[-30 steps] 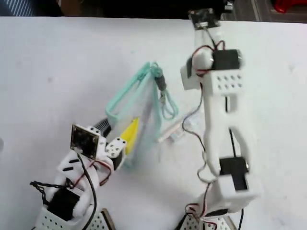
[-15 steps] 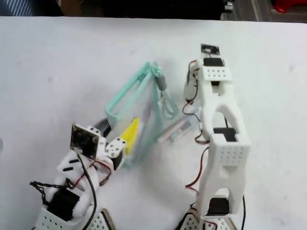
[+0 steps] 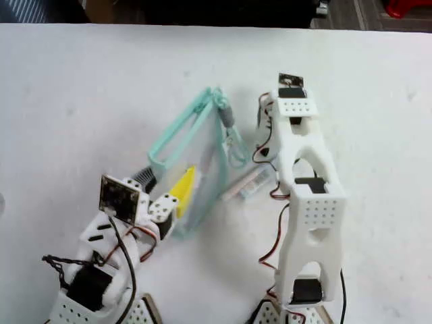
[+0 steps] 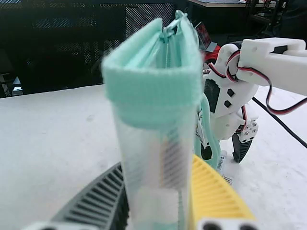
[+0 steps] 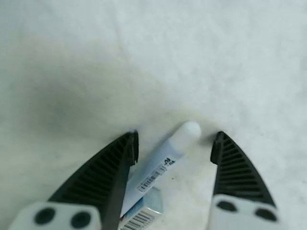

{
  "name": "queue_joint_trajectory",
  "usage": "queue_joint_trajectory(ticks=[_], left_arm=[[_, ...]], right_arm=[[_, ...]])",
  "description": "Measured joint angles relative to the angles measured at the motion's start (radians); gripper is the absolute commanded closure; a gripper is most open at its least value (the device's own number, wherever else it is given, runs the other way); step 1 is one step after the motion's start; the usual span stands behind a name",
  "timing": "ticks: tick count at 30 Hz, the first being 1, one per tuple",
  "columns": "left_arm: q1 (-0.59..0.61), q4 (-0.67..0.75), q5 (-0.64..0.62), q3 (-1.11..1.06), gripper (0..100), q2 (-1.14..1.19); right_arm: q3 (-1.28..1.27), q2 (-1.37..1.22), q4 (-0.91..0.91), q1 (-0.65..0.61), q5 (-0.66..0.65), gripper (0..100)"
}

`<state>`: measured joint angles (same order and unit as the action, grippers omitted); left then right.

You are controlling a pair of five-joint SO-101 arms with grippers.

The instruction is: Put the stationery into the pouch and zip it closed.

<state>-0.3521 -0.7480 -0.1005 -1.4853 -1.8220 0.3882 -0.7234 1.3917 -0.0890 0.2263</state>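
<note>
The left gripper [image 4: 160, 194] is pinching the open pouch [image 4: 153, 93] between shut fingers. The right gripper [image 5: 175, 141] is hanging, fingers wide apart and empty, astride the white stick [image 5: 168, 160] lying on the worktop [image 3: 81, 101] beside the pouch. Pickup is pending, likely calling for closing on the stick; the pouch's contents are proving hard to make out.

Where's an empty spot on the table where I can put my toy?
Bare table left of the pouch, and right of the right arm. The middle is crowded: the left pincer grips the pouch, and the right pincer straddles a white tube beside it.
</note>
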Motion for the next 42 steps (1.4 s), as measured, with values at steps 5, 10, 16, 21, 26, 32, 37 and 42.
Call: queue_joint_trajectory(ticks=[5, 10, 16, 21, 26, 32, 37, 42], left_arm=[[0.0, 0.0, 0.0, 0.0, 83, 0.0], [0.0, 0.0, 0.0, 0.0, 83, 0.0], [0.0, 0.0, 0.0, 0.0, 83, 0.0], [0.0, 0.0, 0.0, 0.0, 83, 0.0], [0.0, 0.0, 0.0, 0.0, 83, 0.0], [0.003, 0.0, -0.002, -0.008, 83, -0.005], [0.003, 0.0, -0.002, -0.008, 83, -0.005], [0.003, 0.0, -0.002, -0.008, 83, -0.005]], right_arm=[[0.0, 0.0, 0.002, 0.006, 0.002, 98.0], [0.0, 0.0, 0.002, 0.008, 0.002, 98.1], [-0.002, -0.002, -0.002, 0.058, 0.002, 98.1], [-0.003, -0.002, -0.026, 0.135, 0.0, 98.1], [-0.005, 0.0, -0.066, 0.192, 0.0, 98.1], [-0.005, 0.005, -0.098, 0.233, 0.002, 98.1], [0.012, 0.012, -0.101, 0.233, 0.003, 98.1], [0.106, 0.083, -0.054, 0.252, 0.003, 98.1]])
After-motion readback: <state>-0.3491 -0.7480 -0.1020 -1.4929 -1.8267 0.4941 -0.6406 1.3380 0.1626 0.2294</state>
